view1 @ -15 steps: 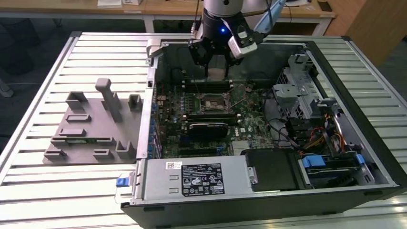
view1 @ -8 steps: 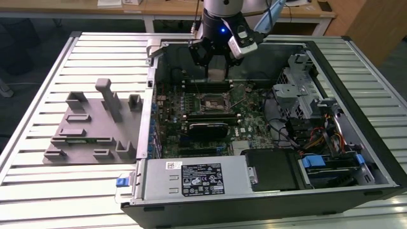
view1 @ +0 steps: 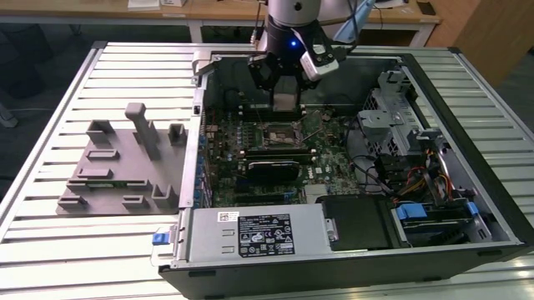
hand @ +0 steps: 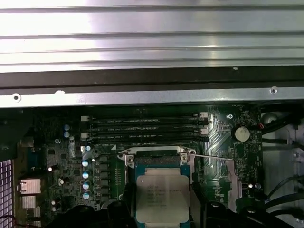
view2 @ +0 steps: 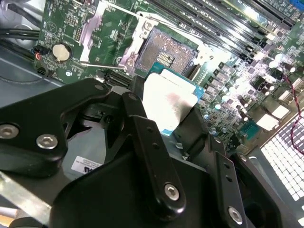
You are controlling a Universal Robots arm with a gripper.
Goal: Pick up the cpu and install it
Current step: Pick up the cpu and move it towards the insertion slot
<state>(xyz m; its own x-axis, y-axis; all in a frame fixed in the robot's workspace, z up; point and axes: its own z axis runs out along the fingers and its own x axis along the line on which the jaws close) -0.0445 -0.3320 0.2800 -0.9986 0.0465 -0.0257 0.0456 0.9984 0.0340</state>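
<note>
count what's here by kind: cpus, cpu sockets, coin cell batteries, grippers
cpu: 1
cpu socket: 1
coin cell battery: 1
gripper: 1
total: 4

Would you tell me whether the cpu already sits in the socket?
No: in the second wrist view the hand grips the cpu short of the socket, whose contacts lie bare.

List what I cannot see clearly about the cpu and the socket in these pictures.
Underside of the cpu: turned away in both wrist views.
One of its edges: cut off by the picture's border in the first wrist view.
Socket: largely covered by the cpu in the first wrist view.
Print on the cpu: too small.
</note>
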